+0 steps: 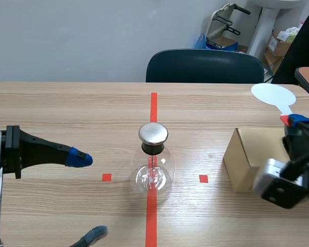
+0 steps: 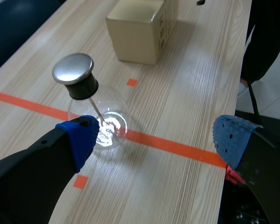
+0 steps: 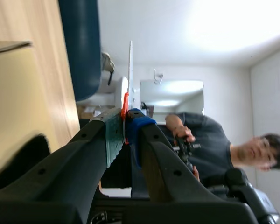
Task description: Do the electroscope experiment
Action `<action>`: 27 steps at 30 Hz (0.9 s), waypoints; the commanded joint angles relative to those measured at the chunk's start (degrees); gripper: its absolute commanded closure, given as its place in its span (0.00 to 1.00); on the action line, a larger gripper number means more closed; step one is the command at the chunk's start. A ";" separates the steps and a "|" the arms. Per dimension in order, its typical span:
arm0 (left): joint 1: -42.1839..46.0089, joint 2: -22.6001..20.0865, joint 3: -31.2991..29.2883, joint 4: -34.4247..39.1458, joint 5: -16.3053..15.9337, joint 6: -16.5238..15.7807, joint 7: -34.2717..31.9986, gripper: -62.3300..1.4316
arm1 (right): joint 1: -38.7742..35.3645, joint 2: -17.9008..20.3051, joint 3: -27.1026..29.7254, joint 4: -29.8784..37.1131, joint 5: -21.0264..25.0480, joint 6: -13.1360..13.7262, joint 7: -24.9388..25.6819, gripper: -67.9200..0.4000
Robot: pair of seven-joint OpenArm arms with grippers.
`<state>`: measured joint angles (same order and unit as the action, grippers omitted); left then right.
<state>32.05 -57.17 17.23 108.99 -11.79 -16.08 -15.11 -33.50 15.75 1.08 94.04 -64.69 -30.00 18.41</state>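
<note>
Right gripper (image 1: 293, 122), at frame right, is pinching the white paddle (image 1: 272, 94) I'm steering; the metal cap (image 1: 153, 133) on the flask (image 1: 153, 175) is sitting leftward, centre frame.

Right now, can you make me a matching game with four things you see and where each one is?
Things:
1. glass flask
2. cardboard box
3. white paddle
4. blue chair

Places:
A. behind the far edge of the table
B. pinched in the right gripper
C. standing on the long red tape line
D. on the table, close by the right gripper

Pairs: 1-C, 2-D, 3-B, 4-A.
</note>
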 commanded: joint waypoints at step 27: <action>-29.55 23.74 19.89 -39.69 0.72 1.84 -3.50 0.91 | 6.99 1.25 -25.51 -2.51 -17.66 -2.58 -28.41 0.98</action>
<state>2.94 -33.67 37.21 68.12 -10.52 -14.35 -17.67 -26.70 16.08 -24.69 91.29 -82.02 -31.31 -9.63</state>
